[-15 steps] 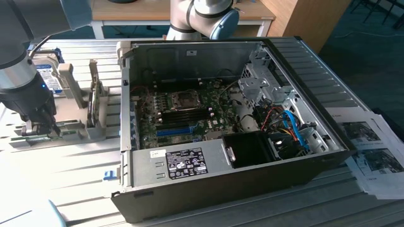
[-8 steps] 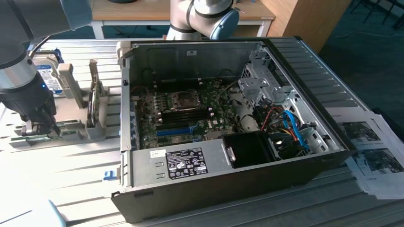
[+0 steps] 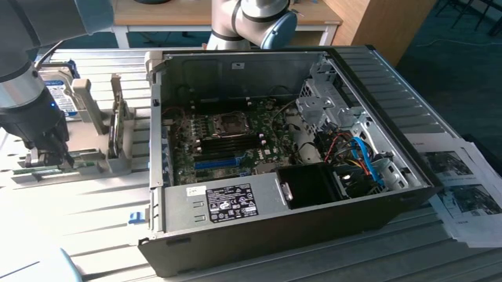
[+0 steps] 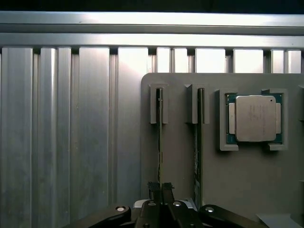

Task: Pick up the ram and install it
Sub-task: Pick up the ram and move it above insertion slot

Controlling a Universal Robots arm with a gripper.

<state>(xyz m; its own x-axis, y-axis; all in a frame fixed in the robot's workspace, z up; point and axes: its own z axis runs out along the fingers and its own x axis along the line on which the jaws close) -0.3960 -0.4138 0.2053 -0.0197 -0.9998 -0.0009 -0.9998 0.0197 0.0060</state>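
the gripper (image 4: 160,189) is clenched on the ram (image 4: 159,137), which stands on edge in a slot of the grey holder (image 4: 178,156), seemingly so its thin faces can be pinched. a second stick (image 4: 197,142) stands just beside it. the processor (image 4: 252,118) sits in its own pocket. the open computer case (image 3: 274,147) lies well apart.

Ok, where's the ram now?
The ram stands on edge in the gray holder beside another stick, on the exterior view's left of the case, pinched by the gripper.

table (image 4: 71,142): ribbed bright metal | holder (image 4: 247,180): matt grey plastic | processor lid (image 4: 255,118): dull silver metal | ram (image 4: 159,142): matt circuit board
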